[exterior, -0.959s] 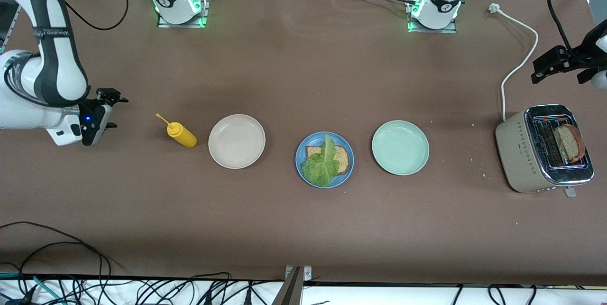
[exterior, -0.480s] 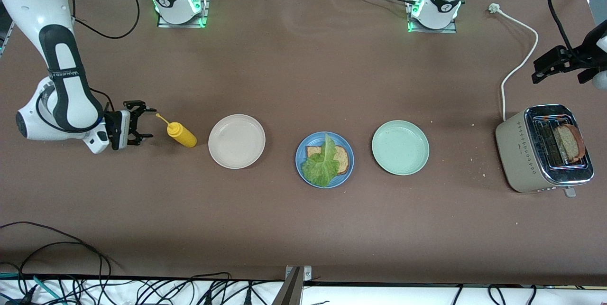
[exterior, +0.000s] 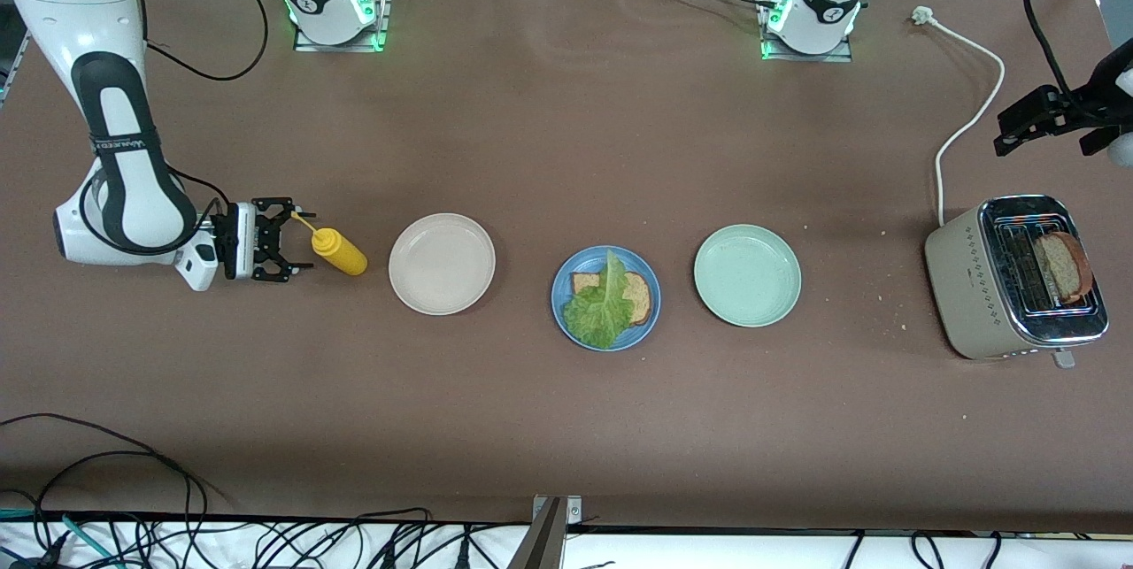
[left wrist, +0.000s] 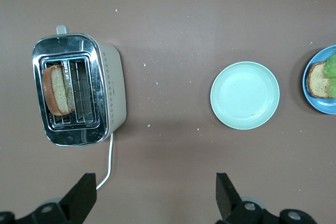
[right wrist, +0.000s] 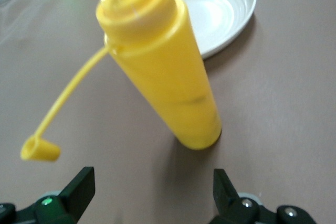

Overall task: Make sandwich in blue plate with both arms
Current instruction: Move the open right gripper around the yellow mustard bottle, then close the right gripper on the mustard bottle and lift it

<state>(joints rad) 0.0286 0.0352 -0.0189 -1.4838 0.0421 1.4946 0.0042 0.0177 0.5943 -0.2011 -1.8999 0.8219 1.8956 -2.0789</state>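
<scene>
The right tool (exterior: 285, 252) sits low at the right arm's end of the brown counter (exterior: 566, 427), its fingers spread wide and touching nothing, level with the yellow plastic squeeze bottle (exterior: 337, 251) just beside it. The bottle stands upright on its base with its cap hanging off on a thin tether (right wrist: 60, 106); the right wrist view shows it framed between the two black fingers (right wrist: 79, 187), an alignment that in my judgement sets up a side grasp on the body. The round matte blue plate (exterior: 565, 272) lies mid-counter between the round beige plate (exterior: 442, 264) and the round pale green plate (exterior: 747, 275), presumably central so that either arm can reach it. On the blue plate rests the unfinished sandwich: one square slice of speckled brown bread (exterior: 639, 296) with a darker crust, lying flat, and a ruffled green lettuce leaf (exterior: 603, 307) laid across it, overhanging toward the front camera's edge of the plate. No top slice is on it. A second brown slice (exterior: 1062, 266) stands upright in one slot of the beige and chrome toaster (exterior: 969, 281) at the left arm's end of the counter. The left tool (left wrist: 156, 199) waits in the air above the counter beside the toaster, fingers spread and holding nothing, placed, I judge, to take that slice later.
</scene>
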